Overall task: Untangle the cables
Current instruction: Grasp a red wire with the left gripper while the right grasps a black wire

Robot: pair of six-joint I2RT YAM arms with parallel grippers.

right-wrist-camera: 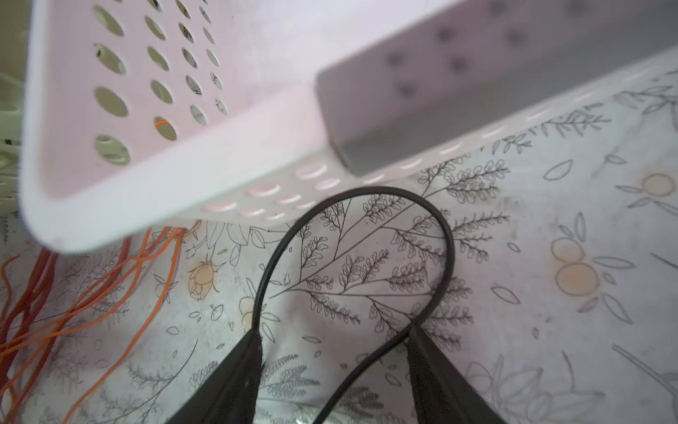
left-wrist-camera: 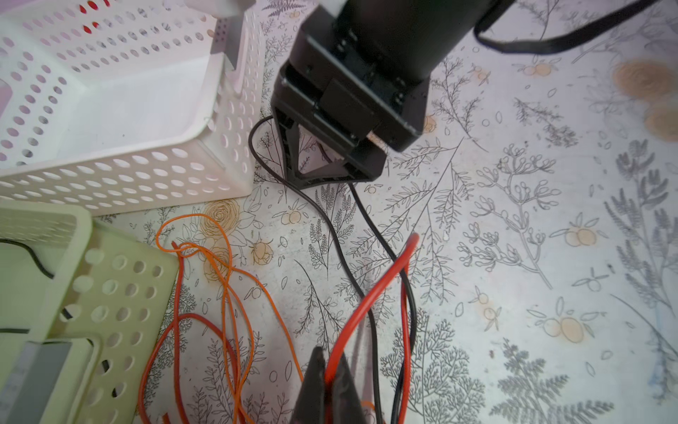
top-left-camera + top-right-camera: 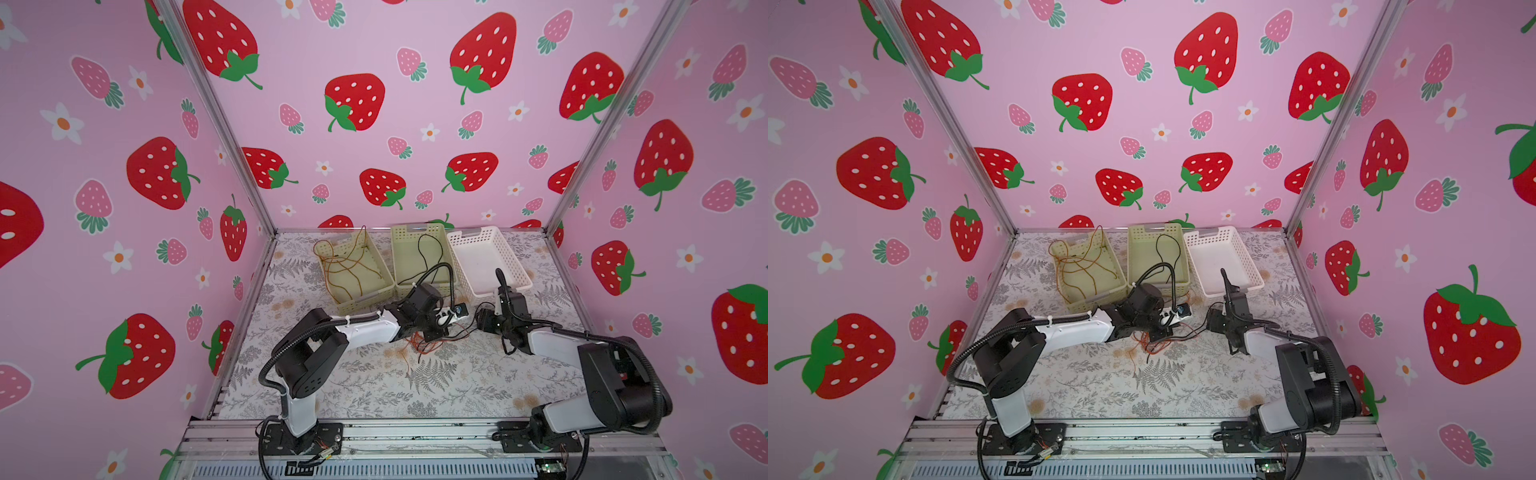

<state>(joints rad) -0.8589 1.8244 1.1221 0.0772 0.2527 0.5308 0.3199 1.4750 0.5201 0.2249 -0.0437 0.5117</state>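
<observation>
we list: floral worktop [image 3: 457, 386]; white basket [image 3: 482, 257] at the back; left gripper [image 2: 329, 363], jaws clamped on red cable [image 2: 381, 282]; right gripper [image 1: 335, 336], jaws apart, black cable [image 1: 370, 189] loop between them; tangled cables [image 3: 428, 343] mid-worktop, between both arms.

Pink strawberry walls [image 3: 374, 41]; floral tabletop [image 3: 457, 382]

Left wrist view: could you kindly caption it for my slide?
Left pincer shut on a red cable, beside orange cables and a black cable.

White basket [image 3: 482, 266] beside two green baskets [image 3: 405, 266] on floral tablecloth [image 3: 415, 386]
</observation>
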